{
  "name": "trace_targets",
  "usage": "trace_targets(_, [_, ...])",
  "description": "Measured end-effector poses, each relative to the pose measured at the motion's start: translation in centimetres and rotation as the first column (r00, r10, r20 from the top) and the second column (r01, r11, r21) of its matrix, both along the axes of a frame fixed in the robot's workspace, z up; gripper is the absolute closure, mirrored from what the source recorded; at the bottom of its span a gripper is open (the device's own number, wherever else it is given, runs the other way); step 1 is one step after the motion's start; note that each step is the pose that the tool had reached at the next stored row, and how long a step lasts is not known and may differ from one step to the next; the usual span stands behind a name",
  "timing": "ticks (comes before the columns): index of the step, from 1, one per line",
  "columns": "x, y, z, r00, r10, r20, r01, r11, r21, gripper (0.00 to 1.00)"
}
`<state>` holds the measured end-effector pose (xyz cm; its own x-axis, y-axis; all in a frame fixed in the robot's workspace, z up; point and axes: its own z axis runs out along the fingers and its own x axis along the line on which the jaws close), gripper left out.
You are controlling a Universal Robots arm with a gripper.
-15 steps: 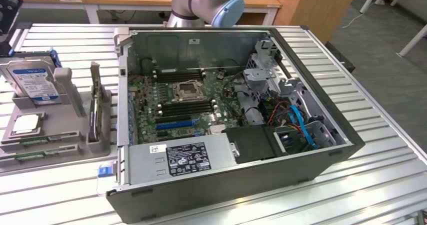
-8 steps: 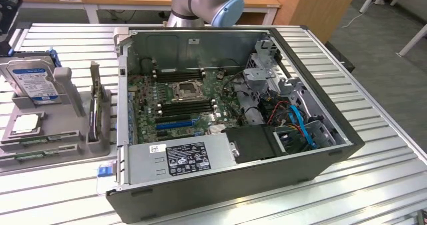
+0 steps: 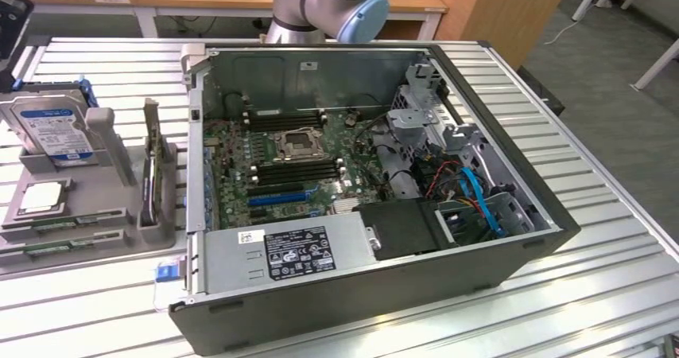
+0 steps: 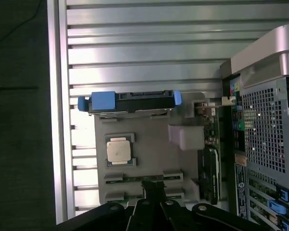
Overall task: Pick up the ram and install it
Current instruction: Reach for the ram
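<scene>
**slotjockey:** ok so where's everything sitting right now? biggest stuff first pls

**me:** Sure. There's a slatted metal table (image 3: 594,239), and on it the open computer case (image 3: 351,310), lying on its side with the panel off so the board inside shows. Just beside the case, on the exterior view's left, is the grey tray (image 3: 106,195). I'll place everything else off that.

At one end of the tray a hard drive (image 3: 53,127) stands on edge. Along the tray's case-side edge a card (image 3: 154,167) stands upright in a holder. Mid-tray is the square processor chip (image 3: 40,199). At the tray end opposite the hard drive, past the chip, is the ram (image 3: 51,224): two thin green sticks standing on their long edges in their cradles, one beside the other.

**slotjockey:** and your pincer? holding one?

**me:** Nope, empty. My pincer (image 4: 154,185) is pressed together with nothing between the fingers, and it hangs over that ram end of the tray. In my wrist view the tips sit over about the middle of the ram (image 4: 132,179), roughly where one stick gives way to the other. I can't tell how high above them I am.

The bit that matters is how the sticks sit. Their long axis runs across the tray, parallel to the hard drive's long side, with one end aimed at the case. Their thin way runs along the tray, from the hard drive end to the ram end. So I'd say the ram is pretty much straight under me rather than off to either side.
</scene>
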<state>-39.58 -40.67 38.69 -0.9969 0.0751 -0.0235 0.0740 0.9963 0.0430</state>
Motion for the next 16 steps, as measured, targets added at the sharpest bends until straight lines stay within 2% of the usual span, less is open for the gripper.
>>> trace_targets(16, [0.0, -2.53, 0.00, 1.0000, 0.000, -0.0001, 0.000, 1.0000, -0.0001, 0.90])
